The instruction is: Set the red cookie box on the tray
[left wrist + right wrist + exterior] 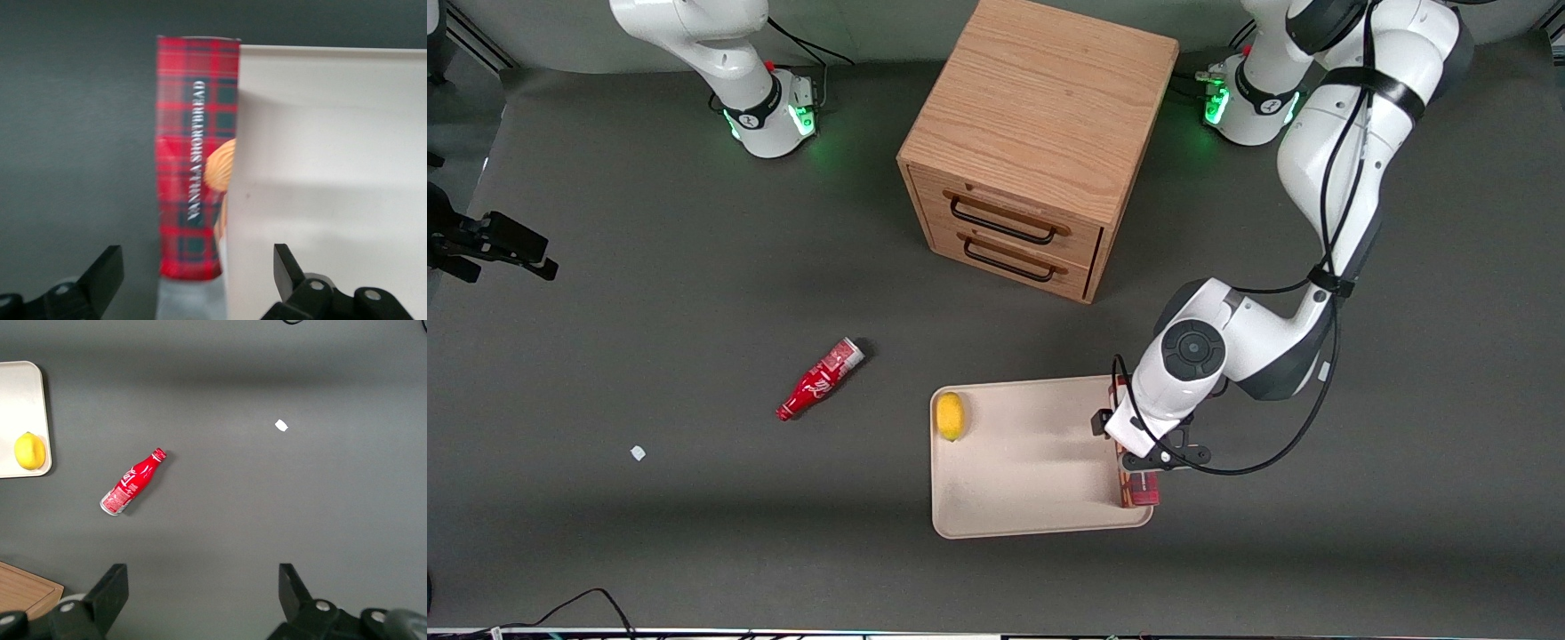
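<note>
The red cookie box (pixel 1142 488), in red plaid with white lettering, lies lengthwise along the rim of the cream tray (pixel 1023 480) at the working arm's end. It touches the rim; I cannot tell whether it rests on it. In the left wrist view the box (pixel 190 153) covers part of the tray's edge (pixel 333 167). My left gripper (pixel 1138 449) hangs over the box's middle and hides most of it in the front view. The gripper (pixel 197 257) is open, with one finger on each side of the box and neither touching it.
A yellow lemon (pixel 950 415) lies on the tray near its rim toward the parked arm. A red soda bottle (pixel 819 379) lies on the mat further that way, with a white scrap (pixel 638 452) nearby. A wooden two-drawer cabinet (pixel 1032 151) stands farther from the camera.
</note>
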Controlling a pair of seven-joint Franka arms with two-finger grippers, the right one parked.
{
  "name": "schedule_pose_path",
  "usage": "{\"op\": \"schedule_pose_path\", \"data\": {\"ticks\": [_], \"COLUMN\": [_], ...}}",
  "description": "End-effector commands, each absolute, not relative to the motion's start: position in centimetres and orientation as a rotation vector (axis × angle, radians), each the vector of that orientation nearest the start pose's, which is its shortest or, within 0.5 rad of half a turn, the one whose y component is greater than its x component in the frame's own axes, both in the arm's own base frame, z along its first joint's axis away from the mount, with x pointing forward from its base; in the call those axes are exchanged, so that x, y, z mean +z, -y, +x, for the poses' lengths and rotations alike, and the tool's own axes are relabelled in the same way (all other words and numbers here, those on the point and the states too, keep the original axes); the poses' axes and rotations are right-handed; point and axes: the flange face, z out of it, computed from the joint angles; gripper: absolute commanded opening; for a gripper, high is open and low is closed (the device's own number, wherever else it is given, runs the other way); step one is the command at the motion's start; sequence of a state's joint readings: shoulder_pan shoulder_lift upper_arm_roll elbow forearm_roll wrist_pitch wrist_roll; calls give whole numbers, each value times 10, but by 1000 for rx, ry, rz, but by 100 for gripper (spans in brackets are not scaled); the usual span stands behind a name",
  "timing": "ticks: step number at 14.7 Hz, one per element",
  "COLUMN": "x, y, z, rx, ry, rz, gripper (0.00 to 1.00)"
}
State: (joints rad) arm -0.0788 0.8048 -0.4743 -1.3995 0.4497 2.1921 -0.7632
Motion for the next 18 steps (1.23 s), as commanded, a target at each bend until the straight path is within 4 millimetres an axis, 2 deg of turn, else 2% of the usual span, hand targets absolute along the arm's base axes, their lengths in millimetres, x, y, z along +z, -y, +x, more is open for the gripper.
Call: {"op": "schedule_pose_path", "data": {"ticks": [1,3,6,9,12,13,15,17,18], "x": [342,388,456,519,577,592,609,614,616], "y": [294,283,237,175,100,76,33,0,-10], "z": [660,651,636,616,591,581,557,522,504], "rx": [-111,-61,33,144,219,238,281,263,234], "ry": [240,242,192,103,-15,-58,-134,-172,-190], "rz": [-3112,-3113,-3082,-3072,-3124,-3135,-3149,-3157,-3159], "gripper": [100,100,100,100,100,100,100,100,100]}}
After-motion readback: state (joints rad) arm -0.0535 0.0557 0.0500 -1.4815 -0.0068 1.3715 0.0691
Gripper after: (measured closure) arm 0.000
